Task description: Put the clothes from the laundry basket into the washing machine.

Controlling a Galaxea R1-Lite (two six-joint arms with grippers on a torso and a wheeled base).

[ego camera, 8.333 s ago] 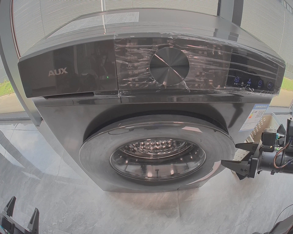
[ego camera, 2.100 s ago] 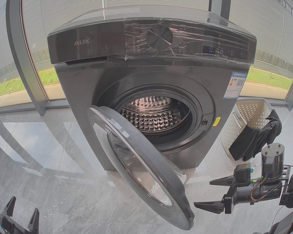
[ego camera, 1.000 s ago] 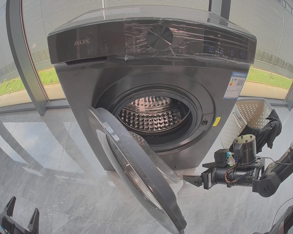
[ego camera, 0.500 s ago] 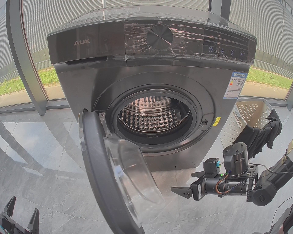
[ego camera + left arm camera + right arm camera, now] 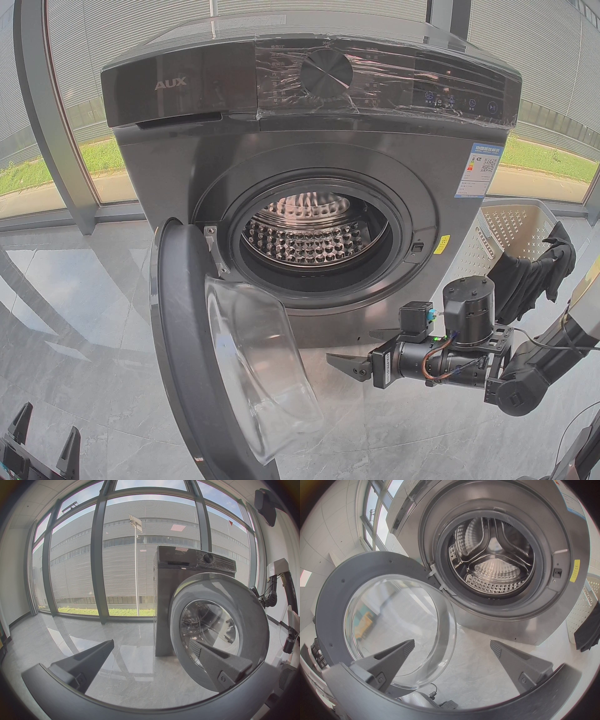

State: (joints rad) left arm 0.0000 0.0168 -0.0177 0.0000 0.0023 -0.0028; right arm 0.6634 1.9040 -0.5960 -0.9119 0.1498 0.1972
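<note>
Nearest, well in front of the washing machine [image 5: 175,169] and to its left: left gripper [image 5: 40,440], spread, empty. Just before its front, right of the swung-open door [image 5: 181,337]: right gripper [image 5: 350,351], gaping, empty. Right of the machine: laundry basket [image 5: 519,215], dark clothes [image 5: 531,278] draped over its rim.

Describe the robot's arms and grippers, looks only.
The left gripper and right gripper have dark grey, wedge-shaped fingers tapering to points, with ribbed pads. The right arm is black, with cylindrical joints, a boxy wrist camera and orange and black cables.
</note>
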